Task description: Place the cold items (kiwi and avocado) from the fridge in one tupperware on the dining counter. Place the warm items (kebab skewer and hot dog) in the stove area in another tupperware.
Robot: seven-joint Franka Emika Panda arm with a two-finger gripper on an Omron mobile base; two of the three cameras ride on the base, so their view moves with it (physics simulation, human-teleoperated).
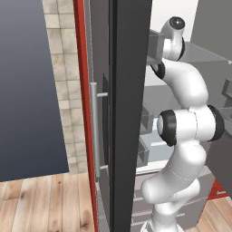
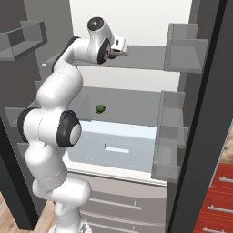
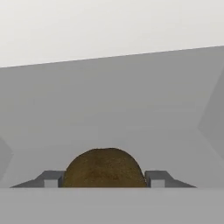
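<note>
In the hand view a brown, rough-skinned kiwi point(image 3: 104, 168) sits between my gripper's point(image 3: 105, 179) two finger tips, and each tip touches one side of it. It rests on the grey upper fridge shelf point(image 3: 109, 109). From the right base view, my gripper point(image 2: 123, 50) reaches over that upper shelf point(image 2: 145, 59) inside the open fridge. The dark green avocado point(image 2: 100, 108) lies on the shelf below, well under my hand. The kebab skewer, hot dog and tupperware are out of view.
Grey door bins point(image 2: 182, 52) point(image 2: 170, 136) hang on the open right fridge door. A pale drawer point(image 2: 113, 145) sits under the avocado's shelf. The dark edge of the left fridge door point(image 1: 127, 113) stands close to my arm. Red cabinet drawers point(image 2: 218, 200) are at the lower right.
</note>
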